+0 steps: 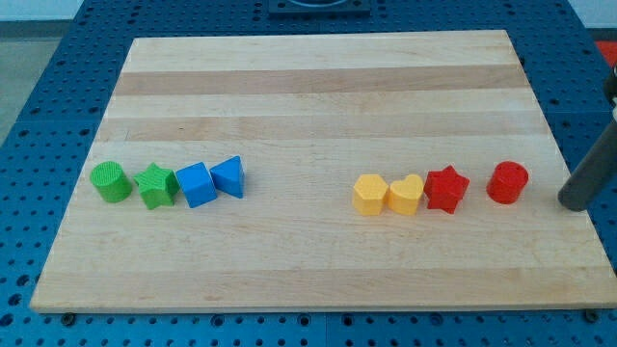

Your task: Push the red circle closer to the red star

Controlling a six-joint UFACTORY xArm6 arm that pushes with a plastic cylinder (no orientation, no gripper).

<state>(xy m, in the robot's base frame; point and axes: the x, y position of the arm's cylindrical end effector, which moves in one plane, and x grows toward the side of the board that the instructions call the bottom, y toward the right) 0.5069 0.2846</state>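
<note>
The red circle [507, 182] sits on the wooden board at the view's right. The red star [445, 188] lies just to its left, with a small gap between them. My tip [573, 200] is at the board's right edge, to the right of the red circle and apart from it. The dark rod rises from it toward the view's upper right.
A yellow heart [406, 195] touches the red star's left side, with a yellow hexagon [368, 194] beside it. At the view's left stand a green cylinder [111, 181], a green star [156, 185], a blue cube [196, 184] and a blue triangle [229, 176]. The board [318, 96] lies on a blue pegboard.
</note>
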